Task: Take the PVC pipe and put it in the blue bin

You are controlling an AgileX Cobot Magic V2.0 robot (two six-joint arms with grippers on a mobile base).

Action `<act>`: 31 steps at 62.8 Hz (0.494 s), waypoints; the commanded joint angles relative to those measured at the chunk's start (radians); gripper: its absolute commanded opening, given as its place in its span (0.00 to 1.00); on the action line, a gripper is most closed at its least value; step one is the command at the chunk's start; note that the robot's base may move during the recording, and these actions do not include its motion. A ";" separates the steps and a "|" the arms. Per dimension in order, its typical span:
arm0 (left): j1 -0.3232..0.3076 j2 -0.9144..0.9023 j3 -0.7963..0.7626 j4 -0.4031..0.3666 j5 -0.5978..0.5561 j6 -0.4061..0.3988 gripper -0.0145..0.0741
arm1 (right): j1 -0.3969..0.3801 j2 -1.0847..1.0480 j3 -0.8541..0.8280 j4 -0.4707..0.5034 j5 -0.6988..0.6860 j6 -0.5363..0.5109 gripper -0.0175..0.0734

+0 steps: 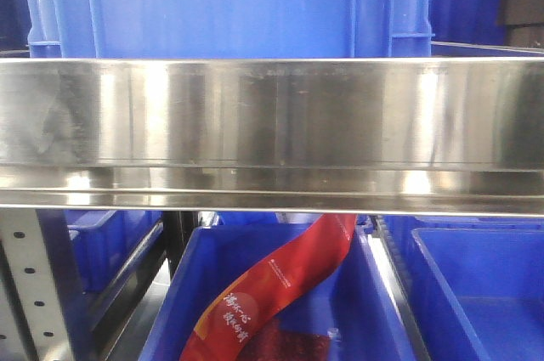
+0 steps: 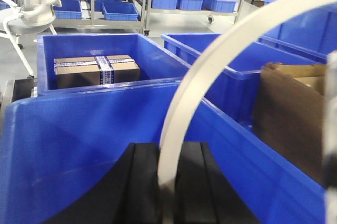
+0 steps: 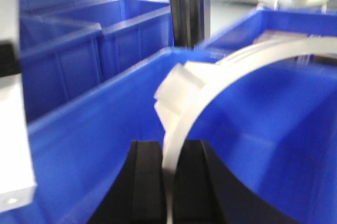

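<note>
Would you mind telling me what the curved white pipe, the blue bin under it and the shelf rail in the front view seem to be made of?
The pipe looks like smooth, matte off-white plastic, probably PVC: it bends in an even arc. The blue bin seems to be moulded hard plastic with a slight sheen and rounded rims. The shelf rail looks like brushed stainless steel, with streaky bright reflections.

Front view: low, level, hard against a steel shelf rail (image 1: 272, 123). Left wrist view: looks forward, slightly down over a blue bin (image 2: 79, 145). Right wrist view: same framing, blurred. Both share the curved white pipe (image 2: 210, 76).
</note>
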 commanded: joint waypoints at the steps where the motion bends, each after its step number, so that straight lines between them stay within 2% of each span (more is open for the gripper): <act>1: -0.006 0.038 -0.015 -0.002 -0.037 0.000 0.04 | 0.009 0.052 -0.049 0.004 0.033 -0.011 0.01; 11: -0.006 0.065 -0.015 -0.002 -0.031 0.000 0.04 | 0.017 0.077 -0.055 0.007 0.045 -0.011 0.01; 15: -0.006 0.065 -0.015 -0.001 -0.026 0.000 0.07 | 0.017 0.077 -0.055 0.007 0.047 -0.011 0.04; 20: -0.006 0.065 -0.015 0.001 -0.006 0.000 0.18 | 0.017 0.077 -0.055 0.007 0.047 -0.011 0.13; 27: -0.006 0.065 -0.015 0.001 0.020 0.000 0.44 | 0.017 0.077 -0.055 0.012 0.047 -0.011 0.38; 31: -0.006 0.065 -0.015 0.001 0.022 0.000 0.52 | 0.017 0.077 -0.055 0.012 0.048 -0.011 0.48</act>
